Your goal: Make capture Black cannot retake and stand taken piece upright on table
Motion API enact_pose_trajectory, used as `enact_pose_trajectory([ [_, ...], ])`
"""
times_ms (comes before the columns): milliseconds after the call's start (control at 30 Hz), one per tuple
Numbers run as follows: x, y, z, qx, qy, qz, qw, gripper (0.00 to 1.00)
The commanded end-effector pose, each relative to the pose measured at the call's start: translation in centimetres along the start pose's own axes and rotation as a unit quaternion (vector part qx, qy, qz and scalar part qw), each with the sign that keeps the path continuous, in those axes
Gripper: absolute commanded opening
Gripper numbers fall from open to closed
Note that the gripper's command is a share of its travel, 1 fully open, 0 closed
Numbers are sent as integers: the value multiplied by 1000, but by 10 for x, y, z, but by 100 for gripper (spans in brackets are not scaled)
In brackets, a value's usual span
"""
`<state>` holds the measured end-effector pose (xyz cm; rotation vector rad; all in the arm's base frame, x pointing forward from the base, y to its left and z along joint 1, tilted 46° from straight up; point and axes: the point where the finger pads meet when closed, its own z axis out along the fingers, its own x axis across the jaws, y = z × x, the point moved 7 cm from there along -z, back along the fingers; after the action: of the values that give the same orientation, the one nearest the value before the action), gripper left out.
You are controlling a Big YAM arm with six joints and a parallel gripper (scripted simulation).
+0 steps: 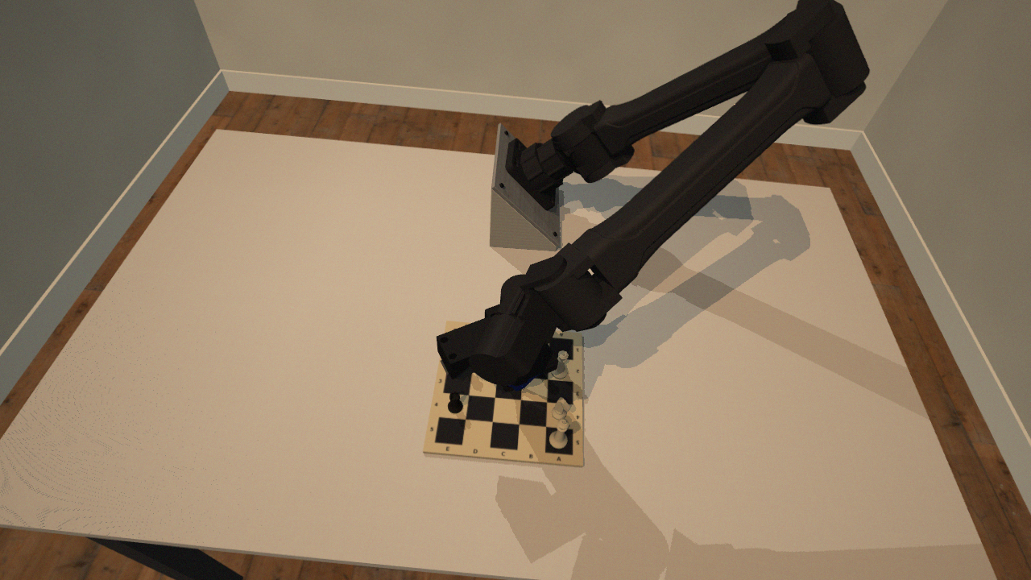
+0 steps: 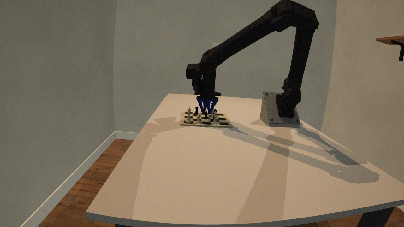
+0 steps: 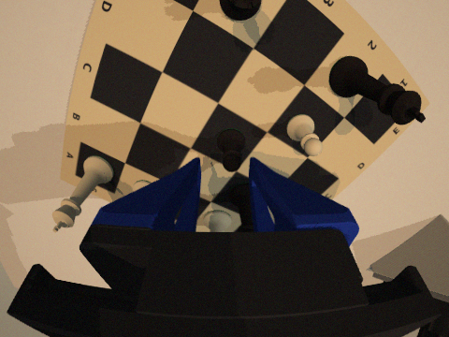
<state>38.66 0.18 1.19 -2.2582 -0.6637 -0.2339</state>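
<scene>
A small chessboard (image 1: 472, 453) (image 2: 223, 125) (image 3: 140, 28) lies on the table. My gripper (image 2: 207, 110) (image 3: 224, 166) has blue fingers. They stand partly open, low over the board's middle. A black pawn (image 2: 205, 115) (image 3: 232, 148) stands upright between the fingertips. In the top view the wrist hides both. A white pawn (image 3: 305, 131) stands one square to its right in the wrist view. A black rook (image 1: 454, 403) stands near rank 4. A tall black piece (image 3: 373, 90) stands near rank 1. White pieces (image 1: 560, 424) stand along file A.
The arm's grey wedge base (image 1: 520, 216) (image 2: 278, 113) stands on the table behind the board. A tall white piece (image 3: 84, 183) stands at the board's corner by the letter A. The arm reaches over the board's far half. A wall shelf (image 2: 391, 39) is at the right.
</scene>
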Motion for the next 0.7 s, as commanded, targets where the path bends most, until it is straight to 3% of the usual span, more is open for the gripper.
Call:
enact_pose_trajectory([
  [0, -1, 2, 12, 3, -2, 7, 1000, 32],
  [667, -1, 4, 17, 2, -1, 7, 1000, 32],
])
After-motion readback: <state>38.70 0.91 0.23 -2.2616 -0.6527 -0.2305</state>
